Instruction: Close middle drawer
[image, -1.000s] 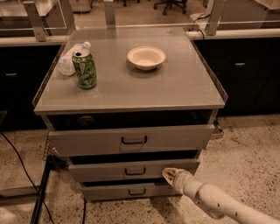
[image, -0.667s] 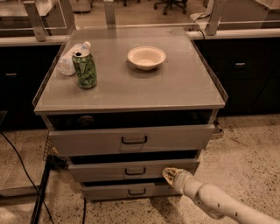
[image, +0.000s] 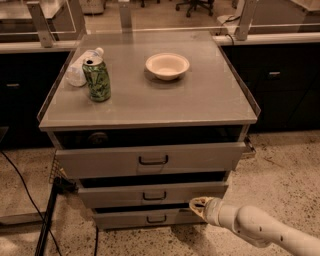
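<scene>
The cabinet (image: 150, 100) is your landmark, and against it only the arm has visibly shifted over the last second. Drawers and tabletop things all sit where they were.

At the cabinet's front, the top drawer (image: 200, 157) is the widest and juts out toward you. Under it the middle drawer (image: 115, 195) also stands proud of the cabinet, with a dark slot showing above its panel. From that slot you should judge it not yet shut. Its small loop handle (image: 154, 195) sits at the centre of the panel. The bottom drawer (image: 125, 218) is the narrowest and lowest on the cabinet front.

The pale arm (image: 260, 227) reaches in from the cabinet's lower right, low over the floor. Its gripper (image: 196, 202) is at the right end of the middle drawer's panel, near the lower edge. Whether it touches the panel or sits just shy of it, you cannot tell. The pincer is pressed together.

With the drawer's front unmoved, no push has taken effect yet. The closing stroke into the cabinet is probably still ahead of you.

On the cabinet's top stand a bowl (image: 167, 65), a green can (image: 97, 79) and, behind the can, a bottle (image: 80, 70) lying down.
</scene>
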